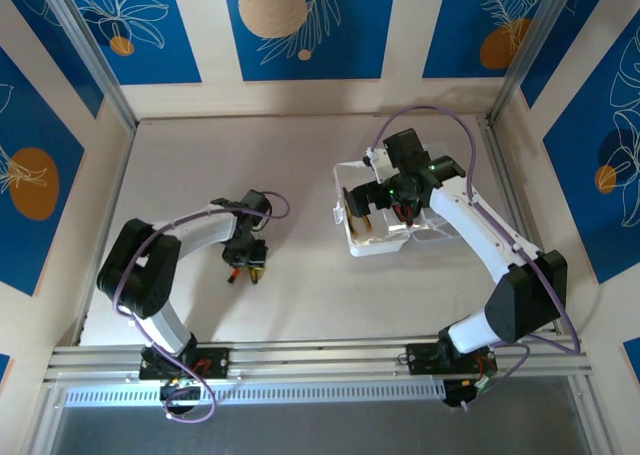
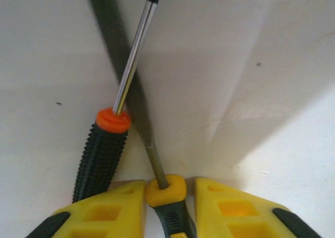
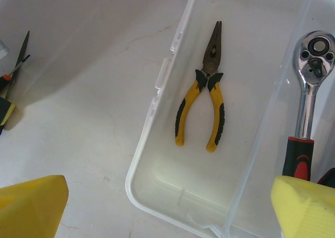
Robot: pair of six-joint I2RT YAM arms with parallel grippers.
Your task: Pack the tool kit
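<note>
Packed: pliers (image 3: 201,107), ratchet (image 3: 309,91) in case (image 3: 157,196).
Pending: orange-collared screwdriver (image 2: 102,154), yellow-collared file (image 2: 165,191) on desk (image 1: 300,295).
Left gripper (image 2: 170,196): straddles yellow-collared file; we cannot tell if pinching.
Right gripper (image 3: 170,188): spread, empty.

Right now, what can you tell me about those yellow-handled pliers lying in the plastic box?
The pliers are a long-nosed pair. The dark metal nose tapers to a point and is closed. The two curved handles are yellow with black grip inserts, and they stand a little apart at their ends. The pliers lie flat on the floor of the see-through white box, nose pointing away from the camera and handles toward it. They sit clear of the walls, and nothing but the floor touches them.
</note>
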